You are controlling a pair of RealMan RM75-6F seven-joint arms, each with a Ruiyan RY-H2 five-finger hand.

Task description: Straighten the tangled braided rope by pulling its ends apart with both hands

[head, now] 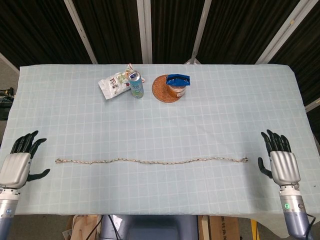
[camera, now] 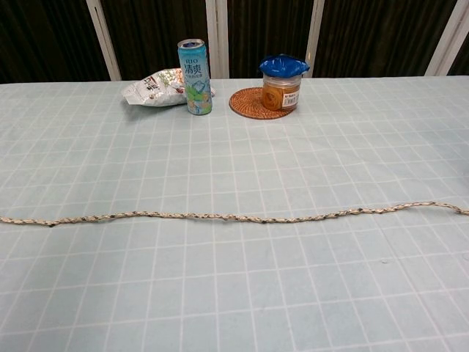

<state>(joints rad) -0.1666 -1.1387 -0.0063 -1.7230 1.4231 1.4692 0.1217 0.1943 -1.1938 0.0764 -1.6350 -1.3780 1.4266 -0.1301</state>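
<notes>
Worktop (head: 210, 120) with its pale checked cloth fills most of the head view; it carries everything here.

Braided rope (head: 150, 161) lies stretched in a nearly straight line across the lower middle of the head view, flat on the cloth, only slight waves along it, no loops visible, just a small knot at each end. That reads as the pulled-out result: the task looks done or all but done.

Left hand (head: 17, 165) sits at the lower left edge of the frame, fingers (head: 25, 142) spread wide, holding nothing, clear of the rope's left end. Right hand (head: 282, 162) sits at the lower right, fingers fanned too, empty, just beside the rope's right end but apart from it. Both placed outboard of the ends, consistent with a pull along the rope's length.

Upper centre, well apart from the rope: snack bag (head: 114, 85), drink can (head: 135, 84) upright just beside it, and a jar with blue lid (head: 177, 85) on a round woven coaster (head: 162, 92).

Head view alone shows both hands and both rope ends. Chest view shows neither hand, and the rope runs to both frame edges; it does show the small ripples, the can's print and the jar's amber contents more clearly.
</notes>
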